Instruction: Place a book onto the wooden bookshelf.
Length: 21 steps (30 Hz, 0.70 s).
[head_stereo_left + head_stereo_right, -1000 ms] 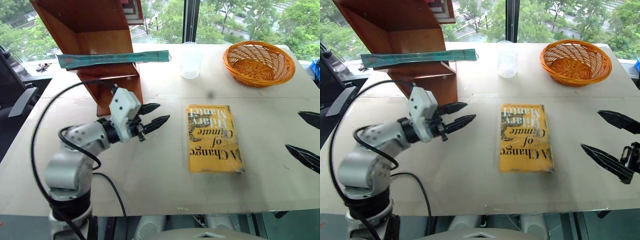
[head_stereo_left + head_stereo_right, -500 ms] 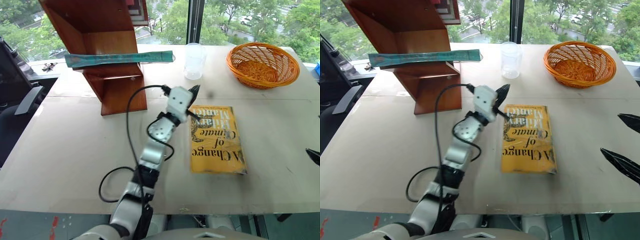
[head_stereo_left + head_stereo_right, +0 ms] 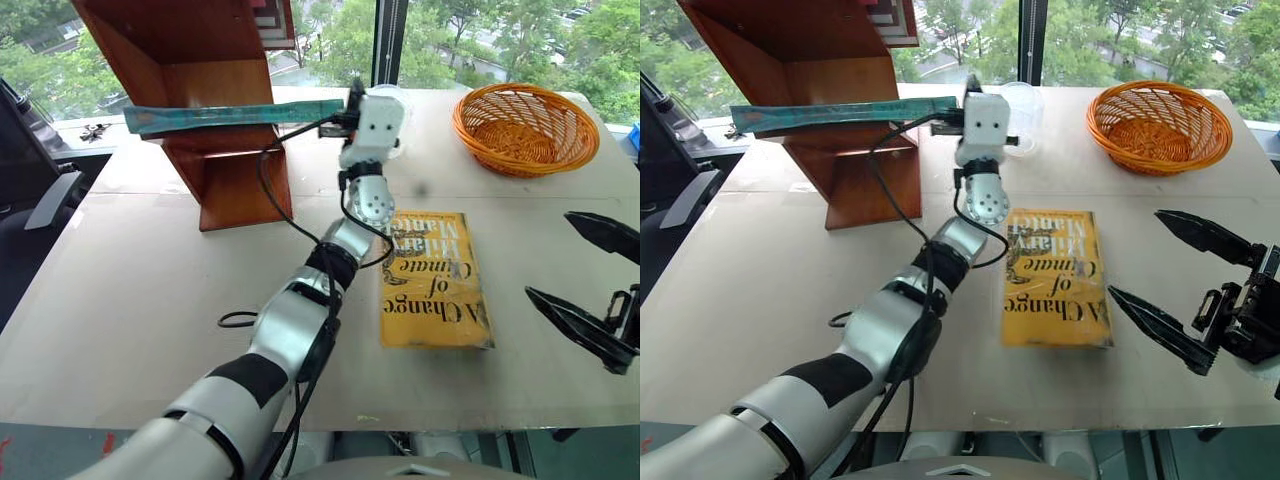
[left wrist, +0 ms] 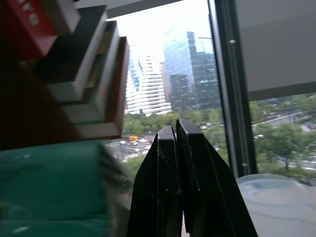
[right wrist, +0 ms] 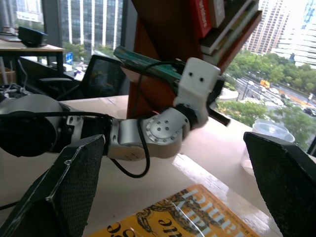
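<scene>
Pale desk (image 3: pixel 150 300) by window. Book (image 3: pixel 230 115) laid flat across wooden bookshelf (image 3: pixel 200 60), long axis sideways; left tool (image 3: pixel 354 100) shut, empty, at overhanging end. Right tool (image 3: pixel 1160 270) wide open, empty, well apart.

Two loose books: teal book (image 3: pixel 235 115), yellow book (image 3: pixel 434 279); one basket (image 3: pixel 525 128), one cup (image 3: pixel 1021 118), perhaps.

Head pair looks down over table (image 3: pixel 150 300); wrist views face bookshelf (image 3: pixel 190 60).

Left gripper (image 3: pixel 353 97) went from beside the wooden bookshelf (image 3: pixel 200 60) base up to the book (image 3: pixel 230 116) end. Fingers now shut. Right gripper (image 3: pixel 1160 275) moved inward, toward the bookshelf.
</scene>
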Available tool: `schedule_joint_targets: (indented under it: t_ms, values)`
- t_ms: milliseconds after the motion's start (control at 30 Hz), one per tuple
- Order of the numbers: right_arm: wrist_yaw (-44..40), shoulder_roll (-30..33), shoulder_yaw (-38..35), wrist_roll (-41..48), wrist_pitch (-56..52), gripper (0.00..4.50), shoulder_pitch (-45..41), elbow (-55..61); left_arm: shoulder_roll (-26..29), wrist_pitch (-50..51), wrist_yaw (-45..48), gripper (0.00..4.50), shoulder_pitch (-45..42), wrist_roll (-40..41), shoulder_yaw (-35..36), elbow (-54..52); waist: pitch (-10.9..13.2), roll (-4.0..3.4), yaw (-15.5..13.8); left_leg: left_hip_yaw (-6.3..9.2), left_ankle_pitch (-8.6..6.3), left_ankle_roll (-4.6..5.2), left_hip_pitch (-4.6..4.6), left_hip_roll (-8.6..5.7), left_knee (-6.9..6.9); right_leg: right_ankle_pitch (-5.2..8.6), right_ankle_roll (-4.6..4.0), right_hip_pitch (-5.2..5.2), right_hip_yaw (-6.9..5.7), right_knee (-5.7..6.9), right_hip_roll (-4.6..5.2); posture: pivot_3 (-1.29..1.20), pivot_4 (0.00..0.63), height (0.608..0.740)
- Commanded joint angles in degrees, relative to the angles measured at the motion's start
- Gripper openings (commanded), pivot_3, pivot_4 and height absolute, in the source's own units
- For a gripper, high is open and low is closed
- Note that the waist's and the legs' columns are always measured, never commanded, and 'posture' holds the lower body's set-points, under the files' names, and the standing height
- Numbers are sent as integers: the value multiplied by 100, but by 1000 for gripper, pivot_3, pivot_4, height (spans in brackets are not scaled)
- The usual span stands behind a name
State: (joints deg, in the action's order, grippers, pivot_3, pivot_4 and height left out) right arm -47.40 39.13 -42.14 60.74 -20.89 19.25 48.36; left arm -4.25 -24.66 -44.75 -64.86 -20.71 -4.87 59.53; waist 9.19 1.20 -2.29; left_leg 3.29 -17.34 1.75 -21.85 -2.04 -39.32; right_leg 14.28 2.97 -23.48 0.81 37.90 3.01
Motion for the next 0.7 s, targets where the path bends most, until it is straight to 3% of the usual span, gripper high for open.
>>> schedule_joint_targets:
  t_ms: [33, 167, 267, 367, 467, 567, 700]
  values:
    - [198, 54, 150, -71, 117, 4500, -151, 21, 55, 140, -602, 81, 151, -42, 137, -308, 0, 1, 16, -3, 0, 0, -2, -1, 0, 0, 1, -5, 5, 0, 2, 0, 150, 740]
    - [266, 84, 343, -151, 142, 4500, -340, -84, 89, 232, -431, 81, 402, 64, 146, -534, -1, -1, 119, -6, 0, -1, 10, 4, 12, -1, 1, -6, 16, 3, 1, 0, 150, 740]
    - [324, 71, 551, -239, 160, 4500, -478, -141, 29, -105, 500, 81, 701, 321, -1, -790, -3, -4, 152, -6, 0, -1, 13, 6, 14, -1, 0, -6, 16, 9, -2, 0, 150, 740]
    - [406, 73, 713, -276, 163, 4500, -596, -146, 52, -552, 2090, 81, 1126, 783, -264, -1252, -3, -6, 137, -3, 1, -2, 10, 3, 11, -1, 0, -6, 11, 7, -2, 0, 150, 740]
    - [457, 117, 801, -257, 141, 4500, -724, -181, 314, -711, 4906, 81, 1853, 2001, -659, -2153, -5, -10, 139, -2, 1, -2, 6, 0, 6, -1, 0, -7, 8, 4, 2, 0, 150, 740]
    - [461, 176, 824, -235, 107, 4500, -790, -232, 787, 151, 6820, 81, 2556, 3102, -736, -3220, -6, -12, 150, -2, 2, -3, 6, 3, 7, 0, -2, -7, 11, -2, 6, 0, 150, 740]
    - [477, 276, 780, -294, 8, 4500, -693, -240, 1559, 1775, 8406, 81, 3236, 4234, -665, -4607, -9, -18, 179, 1, 1, -2, 10, 8, 6, -1, -3, -6, 15, 7, 0, 0, 150, 740]
